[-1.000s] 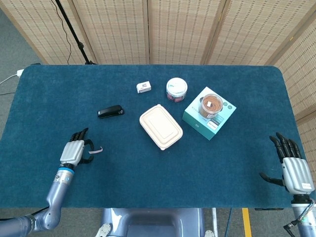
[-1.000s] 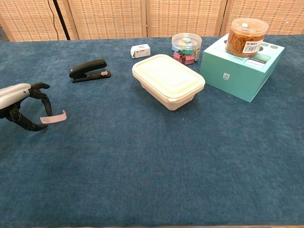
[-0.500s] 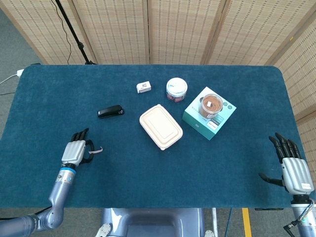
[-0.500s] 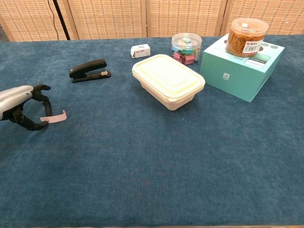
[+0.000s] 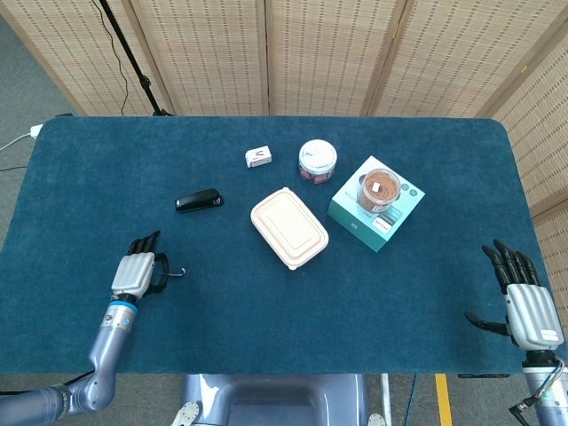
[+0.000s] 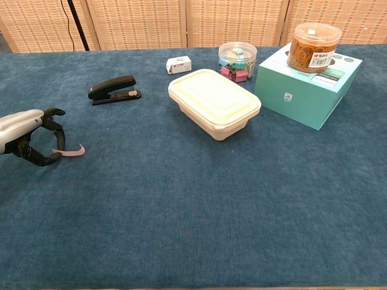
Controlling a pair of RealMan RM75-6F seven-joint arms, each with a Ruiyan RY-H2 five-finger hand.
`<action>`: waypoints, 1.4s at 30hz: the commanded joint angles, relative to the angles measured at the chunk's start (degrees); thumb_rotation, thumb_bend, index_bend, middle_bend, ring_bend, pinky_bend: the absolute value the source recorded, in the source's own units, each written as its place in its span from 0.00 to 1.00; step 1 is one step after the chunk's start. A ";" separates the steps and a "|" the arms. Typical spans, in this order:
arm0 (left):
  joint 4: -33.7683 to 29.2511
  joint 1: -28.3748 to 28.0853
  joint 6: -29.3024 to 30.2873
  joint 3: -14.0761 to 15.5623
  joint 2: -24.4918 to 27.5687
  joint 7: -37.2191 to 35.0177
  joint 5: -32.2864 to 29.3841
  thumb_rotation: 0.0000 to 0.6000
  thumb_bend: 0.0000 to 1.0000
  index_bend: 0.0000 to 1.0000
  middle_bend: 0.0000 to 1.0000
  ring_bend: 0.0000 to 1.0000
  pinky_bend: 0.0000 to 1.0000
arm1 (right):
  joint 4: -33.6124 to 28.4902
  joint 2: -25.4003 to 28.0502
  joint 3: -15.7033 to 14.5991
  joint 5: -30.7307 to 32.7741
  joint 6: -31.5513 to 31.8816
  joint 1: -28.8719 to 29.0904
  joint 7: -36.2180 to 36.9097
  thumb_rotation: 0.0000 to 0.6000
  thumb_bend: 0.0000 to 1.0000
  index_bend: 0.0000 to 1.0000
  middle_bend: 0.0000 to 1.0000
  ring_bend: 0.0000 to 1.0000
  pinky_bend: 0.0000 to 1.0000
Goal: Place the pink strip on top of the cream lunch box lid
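Since the earlier frames, the thin pink paper strip has curled: it lay flat with its broad face showing and now shows nearly edge-on, its right end turned up. The left hand has stayed in about the same place. Its dark fingers are curled in a hook over the strip's left end; whether they pinch it cannot be told. The strip sits at the near left of the blue felt table, long axis running left to right, free end pointing right. The cream rectangular plastic lunch box stands well apart, at the far centre, its lid on. The right hand rests at the near right edge, fingers spread, holding nothing.
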 commanded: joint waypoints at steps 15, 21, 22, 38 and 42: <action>-2.03 -1.12 3.25 -1.43 2.20 -0.94 6.74 1.00 0.45 0.60 0.00 0.00 0.00 | 0.08 -0.57 0.09 1.19 -0.96 0.41 -1.39 1.00 0.00 0.00 0.00 0.00 0.00; -2.95 -4.54 6.35 -2.84 4.03 4.30 13.87 1.00 0.45 0.61 0.00 0.00 0.00 | 0.46 -1.48 0.72 3.16 -1.87 0.91 -3.23 1.00 0.00 0.00 0.00 0.00 0.00; -2.67 -5.24 6.47 -3.14 4.08 5.30 14.56 1.00 0.45 0.61 0.00 0.00 0.00 | 0.53 -1.65 0.88 3.58 -2.01 0.99 -3.51 1.00 0.00 0.00 0.00 0.00 0.00; 8.77 -19.88 0.24 -6.70 0.52 7.26 26.10 1.00 0.45 0.62 0.00 0.00 0.00 | 2.54 -3.37 3.63 10.02 -2.37 1.45 -6.56 1.00 0.00 0.00 0.00 0.00 0.00; 17.11 -23.76 0.82 -6.07 -3.24 5.08 30.58 1.00 0.45 0.62 0.00 0.00 0.00 | 2.62 -3.39 3.93 10.44 -1.88 1.23 -6.66 1.00 0.00 0.00 0.00 0.00 0.00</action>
